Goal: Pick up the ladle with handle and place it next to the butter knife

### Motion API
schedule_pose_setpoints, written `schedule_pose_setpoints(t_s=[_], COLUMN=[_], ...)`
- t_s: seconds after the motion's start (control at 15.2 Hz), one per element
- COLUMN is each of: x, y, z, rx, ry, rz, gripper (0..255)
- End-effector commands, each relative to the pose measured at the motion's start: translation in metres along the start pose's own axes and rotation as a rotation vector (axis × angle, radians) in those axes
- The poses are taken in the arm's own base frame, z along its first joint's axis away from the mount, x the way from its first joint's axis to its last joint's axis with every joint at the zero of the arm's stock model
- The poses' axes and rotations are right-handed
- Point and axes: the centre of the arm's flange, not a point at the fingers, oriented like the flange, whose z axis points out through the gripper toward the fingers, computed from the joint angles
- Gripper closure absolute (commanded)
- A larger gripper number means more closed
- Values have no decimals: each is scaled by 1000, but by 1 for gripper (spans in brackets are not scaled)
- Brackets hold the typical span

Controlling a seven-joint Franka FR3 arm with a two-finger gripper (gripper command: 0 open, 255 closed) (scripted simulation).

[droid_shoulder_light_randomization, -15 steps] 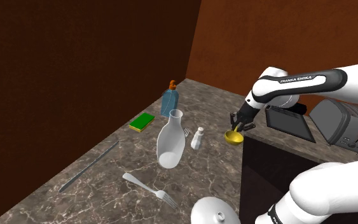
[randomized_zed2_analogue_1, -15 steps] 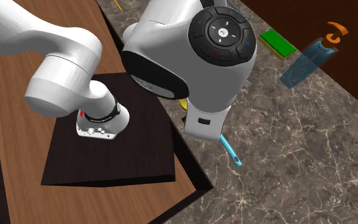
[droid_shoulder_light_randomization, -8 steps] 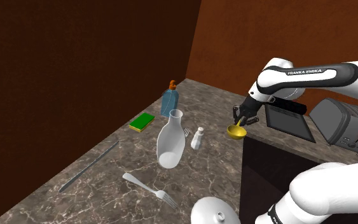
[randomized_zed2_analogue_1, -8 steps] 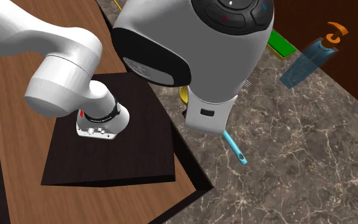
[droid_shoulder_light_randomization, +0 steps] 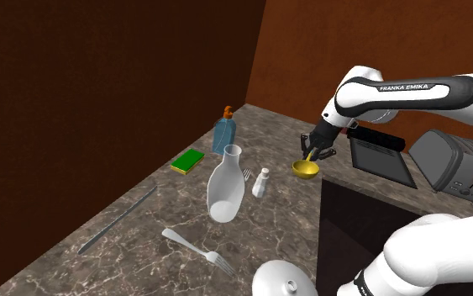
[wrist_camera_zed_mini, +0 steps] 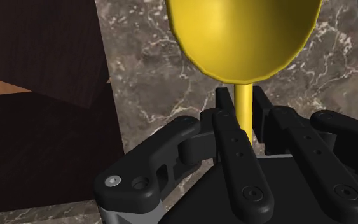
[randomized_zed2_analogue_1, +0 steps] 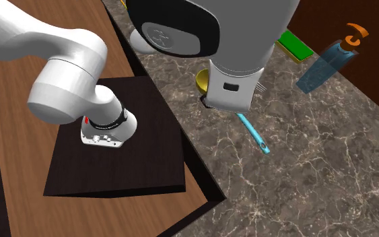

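one second has carried the ladle (droid_shoulder_light_randomization: 307, 168) up and away from the stand's (droid_shoulder_light_randomization: 354, 225) edge, the gripper (droid_shoulder_light_randomization: 315, 152) pinched tight on its yellow stem. the lift looks done; the butter knife (droid_shoulder_light_randomization: 117, 220) lies far from the stand, so most of the carry remains.

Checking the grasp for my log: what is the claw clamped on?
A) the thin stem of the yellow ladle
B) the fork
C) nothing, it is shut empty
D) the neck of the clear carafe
A: in the wrist view the claw is shut on the thin stem of the yellow ladle, just behind its bowl.
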Motion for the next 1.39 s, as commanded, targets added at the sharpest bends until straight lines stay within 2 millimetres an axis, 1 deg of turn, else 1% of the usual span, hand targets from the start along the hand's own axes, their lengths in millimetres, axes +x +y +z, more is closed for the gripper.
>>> schedule_pose_setpoints(t_s=[0.0, 1.32], x=[-14, -172], y=[-20, -227], z=[6, 50], rx=[0, 0], ry=[0, 0], rz=[1, 1], gripper=[255, 255])
